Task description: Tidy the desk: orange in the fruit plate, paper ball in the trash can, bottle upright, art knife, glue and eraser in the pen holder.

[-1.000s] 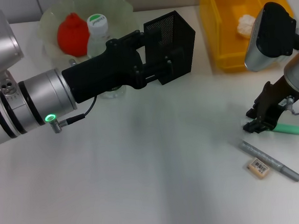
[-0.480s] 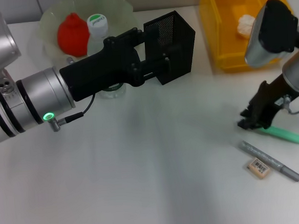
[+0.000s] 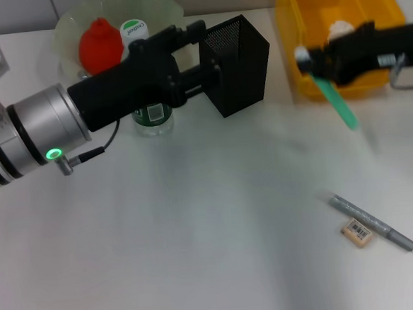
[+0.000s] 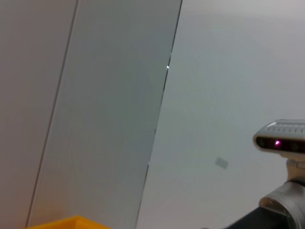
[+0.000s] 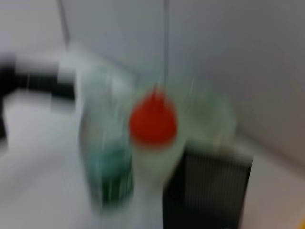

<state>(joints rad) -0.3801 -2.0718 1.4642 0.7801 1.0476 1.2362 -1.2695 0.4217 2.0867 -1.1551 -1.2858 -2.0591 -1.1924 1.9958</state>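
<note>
Right jaws gripping green art knife — orange in fruit plate

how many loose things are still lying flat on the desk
2: a grey pen-like stick near the right front of the desk, and the eraser right beside it. More could be hidden under the left arm.

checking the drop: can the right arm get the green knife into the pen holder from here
Probably yes: the right pincer holds the green knife above the desk, and only bare tabletop lies between it and the pen holder's open top.
</note>
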